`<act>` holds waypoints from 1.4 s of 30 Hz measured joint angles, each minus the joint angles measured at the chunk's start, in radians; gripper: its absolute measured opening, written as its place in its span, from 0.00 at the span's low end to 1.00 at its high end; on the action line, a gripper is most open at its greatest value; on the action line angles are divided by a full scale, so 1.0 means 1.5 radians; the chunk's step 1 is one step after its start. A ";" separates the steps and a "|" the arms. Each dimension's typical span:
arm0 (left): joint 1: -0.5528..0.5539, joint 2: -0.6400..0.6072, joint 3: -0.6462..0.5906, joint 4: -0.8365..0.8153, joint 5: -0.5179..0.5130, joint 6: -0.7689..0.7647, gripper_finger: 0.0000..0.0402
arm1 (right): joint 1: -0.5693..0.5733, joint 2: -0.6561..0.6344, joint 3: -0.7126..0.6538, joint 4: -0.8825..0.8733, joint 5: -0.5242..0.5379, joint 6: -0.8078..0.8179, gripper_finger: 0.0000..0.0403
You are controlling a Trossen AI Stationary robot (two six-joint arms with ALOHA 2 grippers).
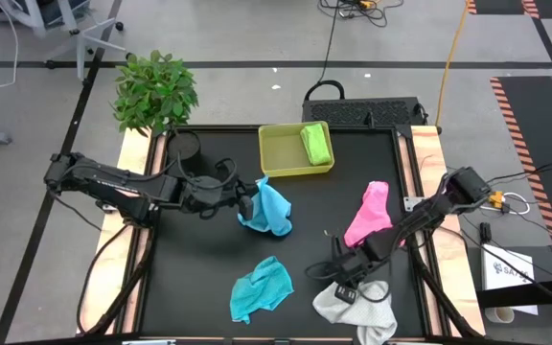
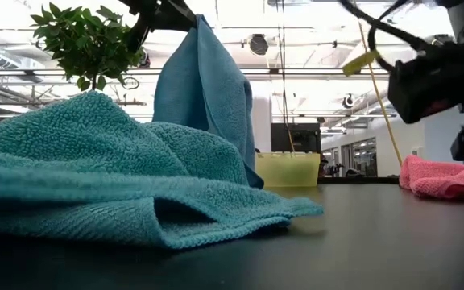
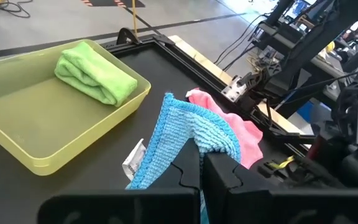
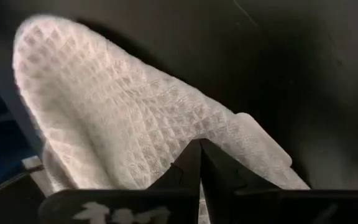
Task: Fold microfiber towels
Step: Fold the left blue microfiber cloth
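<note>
The left fingers are clenched on an edge of the light blue towel. This towel hangs down from them, and in the low view its lower part seems to reach the counter. The left gripper is near the middle of the counter, just in front of the yellow-green tray. Its arm comes in from the left side.

The right fingers are also closed, and they pinch the white towel. In the right wrist view the white cloth with a waffle pattern bunches up against the fingers. The right gripper is low at the front right part of the counter, at the top edge of the white towel, and the rest of this towel lies on the counter surface.

The pink towel lies crumpled on the right side of the counter, beside the right arm and apart from the white one. The teal towel lies loose at the front middle, in front of the light blue towel and left of the white towel, and it touches neither of them. In the low view it fills the foreground.

The lime green towel is folded and lies inside the tray, at its right end. The tray stands at the far side of the counter. A green plant stands at the far left corner.
</note>
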 joint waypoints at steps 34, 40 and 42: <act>-0.002 -0.032 0.000 0.055 -0.012 0.029 0.00 | -0.256 -0.212 -0.004 0.167 0.200 -0.269 0.00; 0.006 -0.076 -0.001 0.009 -0.059 0.055 0.00 | -0.253 -0.115 -0.003 0.390 0.061 -0.313 0.00; 0.008 -0.086 0.000 -0.012 -0.068 0.053 0.00 | -0.248 -0.066 -0.003 0.443 0.042 -0.317 0.00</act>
